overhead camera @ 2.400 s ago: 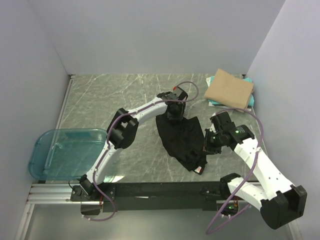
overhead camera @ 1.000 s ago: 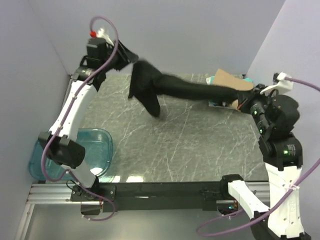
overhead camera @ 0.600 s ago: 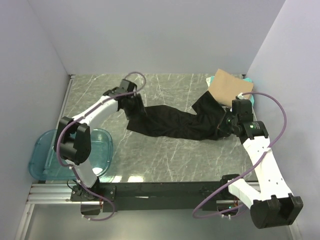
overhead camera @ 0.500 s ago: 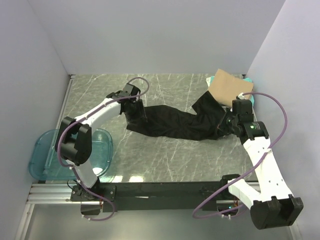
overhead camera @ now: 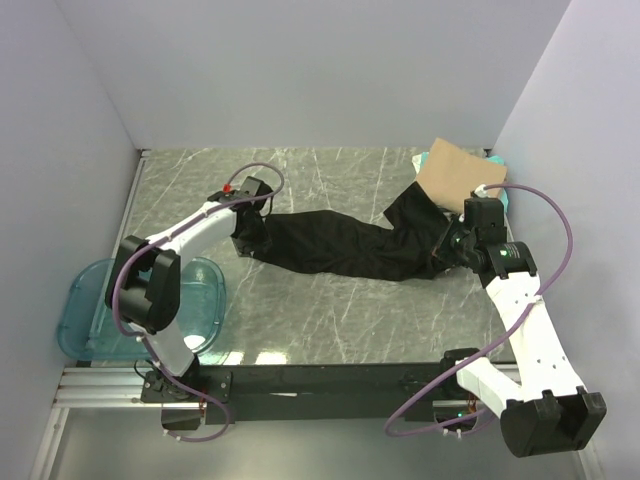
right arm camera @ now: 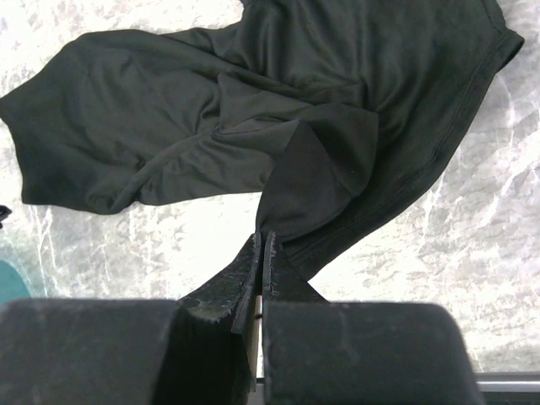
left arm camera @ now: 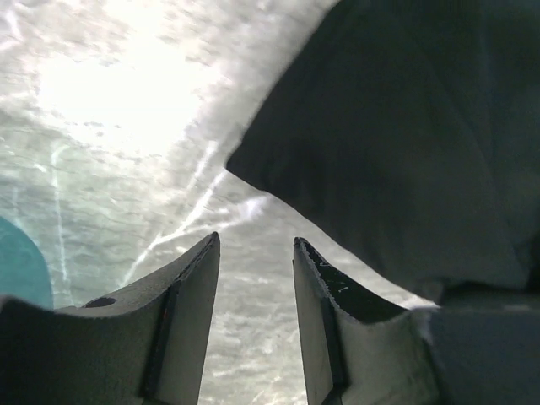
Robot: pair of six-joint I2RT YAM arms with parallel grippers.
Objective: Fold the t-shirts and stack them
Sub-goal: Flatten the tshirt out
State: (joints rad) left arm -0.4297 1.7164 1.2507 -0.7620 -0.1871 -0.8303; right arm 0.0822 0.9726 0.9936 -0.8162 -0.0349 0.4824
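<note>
Though nearest, at near left, plays no part now: translucent blue plastic tray (overhead camera: 100, 310). Farther in, on grey marble table (overhead camera: 330, 320): crumpled black t-shirt (overhead camera: 340, 245), stretched long between both arms. Left gripper (left arm camera: 253, 245) with fingers apart, empty, just beside shirt's left edge; right gripper (right arm camera: 261, 240) clamped on a fold at its right end. Looks like the spreading step, before folding. Next calls for taking hold of corners and pulling flat. Far right: folded tan t-shirt (overhead camera: 458, 178), likely the stack.

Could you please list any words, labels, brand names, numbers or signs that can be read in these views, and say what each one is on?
There is no readable text in any view.
black t-shirt: plain cloth, with no print or tag lettering showing.
folded tan shirt: plain, with no lettering.
blue bin: no label visible.
Arms: no markings can be read at this size.
</note>
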